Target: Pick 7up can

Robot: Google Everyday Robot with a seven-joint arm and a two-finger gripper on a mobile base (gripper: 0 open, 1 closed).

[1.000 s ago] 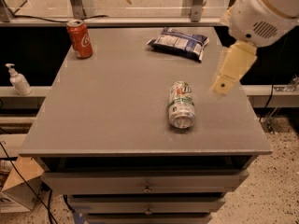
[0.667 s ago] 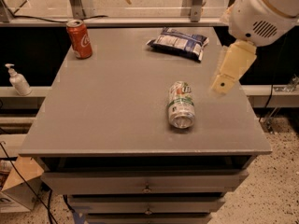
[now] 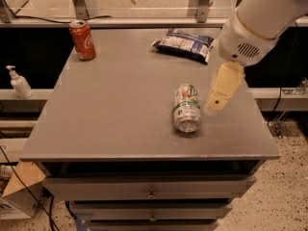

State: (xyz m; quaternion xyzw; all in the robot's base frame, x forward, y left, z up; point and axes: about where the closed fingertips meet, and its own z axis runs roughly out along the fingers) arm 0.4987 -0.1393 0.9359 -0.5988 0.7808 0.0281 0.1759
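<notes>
End effector [image 3: 215, 105] hangs right of centre in the frame. It is a cream-coloured piece slanting down and to the left, with its tip well above the desk and to one side of the 7up can, not touching it as far as I can see. Whether it is open or closed I cannot tell from here, and it holds nothing.

The grey desk [image 3: 120, 109] fills the middle of the frame, with drawers [image 3: 151, 189] along the bottom edge. The robot's bulky white arm [image 3: 260, 18] comes in from the upper right corner. A dark blue snack bag [image 3: 185, 43] lies flat near the desk's far edge, upper centre-right. The 7up can [image 3: 187, 108] lies on its side a little right of centre. Its green and white label faces up and one silver end points towards the front edge. A red Coca-Cola can [image 3: 83, 40] stands upright at the upper left corner of the desk, well apart from everything else. A white pump bottle [image 3: 19, 83] sits on a ledge at the far left, off the desk.

I'd say this is the approach: the end effector is still higher than the can and no grasp has been made. The next move calls for shifting left until it is over the can's body, turning to span the can across its width, then lowering and closing. A round can on its side may roll if nudged first.
</notes>
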